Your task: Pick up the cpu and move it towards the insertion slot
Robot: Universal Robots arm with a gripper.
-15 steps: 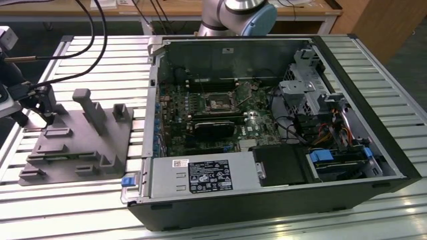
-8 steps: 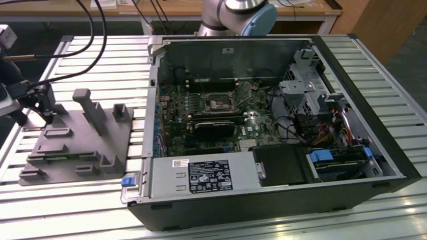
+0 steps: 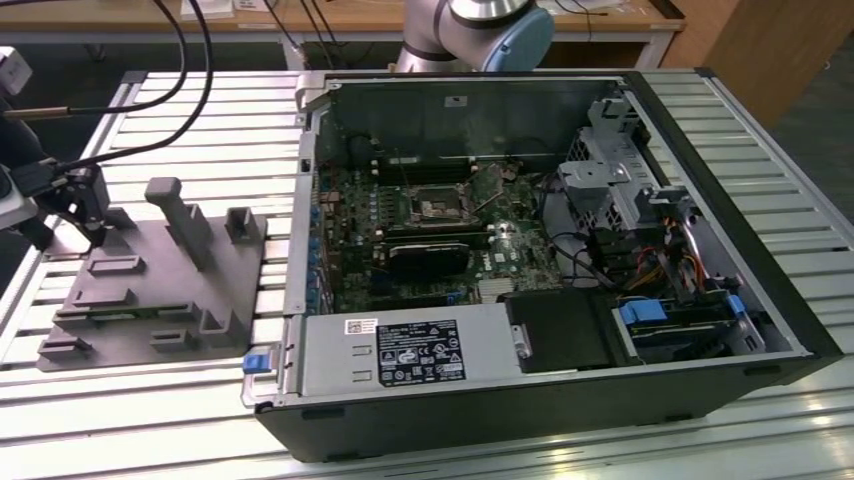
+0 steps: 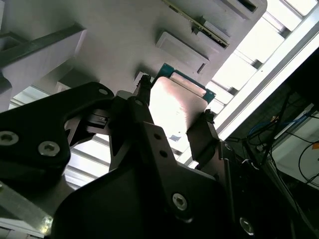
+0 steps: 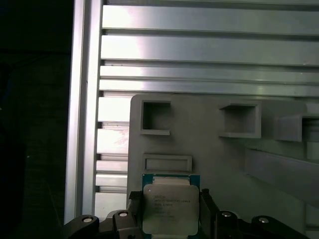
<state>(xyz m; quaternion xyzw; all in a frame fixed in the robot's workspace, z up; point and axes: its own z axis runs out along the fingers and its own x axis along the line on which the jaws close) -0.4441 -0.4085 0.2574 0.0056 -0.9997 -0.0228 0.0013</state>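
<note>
Exterior view: the gripper (image 3: 94,228) hangs over the grey tray (image 3: 147,310) at the exterior view's left. What is in it?

The cpu (image 5: 167,211). In the first wrist view the jaws stand narrowed onto two opposite edges of the chip; it is square, so no long axis matters.

And the insertion slot (image 3: 438,207)?

Well apart from the gripper, toward the exterior view's right, inside the open computer case (image 3: 750,240). The chip is clear of the tray.

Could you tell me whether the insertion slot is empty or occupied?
Empty: the insertion slot shows a bare dark centre, while the pincer grips the cpu at the grey tray.
</note>
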